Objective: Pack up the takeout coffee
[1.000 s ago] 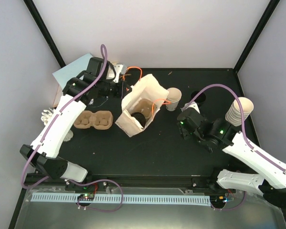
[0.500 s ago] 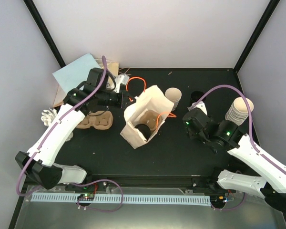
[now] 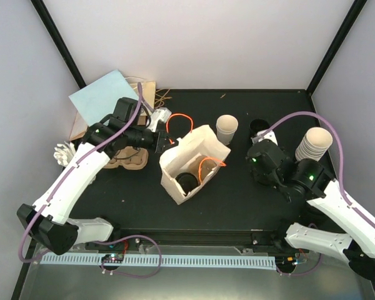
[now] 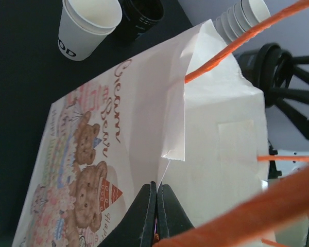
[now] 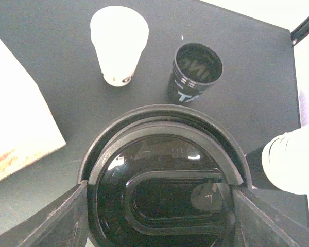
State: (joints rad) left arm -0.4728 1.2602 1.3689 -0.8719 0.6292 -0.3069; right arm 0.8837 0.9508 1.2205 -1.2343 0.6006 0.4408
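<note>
The printed cream paper bag (image 3: 190, 164) with orange handles (image 3: 207, 167) stands open mid-table. A takeout coffee's black lid (image 3: 187, 182) shows inside it. My left gripper (image 3: 160, 140) is shut on the bag's top edge (image 4: 170, 154), its jaws pressed together on the paper (image 4: 157, 208). My right gripper (image 3: 261, 162) hovers right of the bag, shut on another takeout coffee. Its round black lid (image 5: 165, 190) fills the space between the fingers (image 5: 62, 218). The cup body under that lid is almost wholly hidden.
An open lidless cup (image 3: 227, 128) and an open black cup (image 3: 259, 127) stand behind the bag. A stack of cream cups (image 3: 315, 144) stands at the right. The brown pulp tray (image 3: 130, 161) lies under my left arm. A blue sheet (image 3: 103, 95) lies at the back left.
My left gripper has pulled the bag's edge nearer and rightward, and the bag has shifted and turned with it. My right gripper, still holding its cup, has drifted right.
</note>
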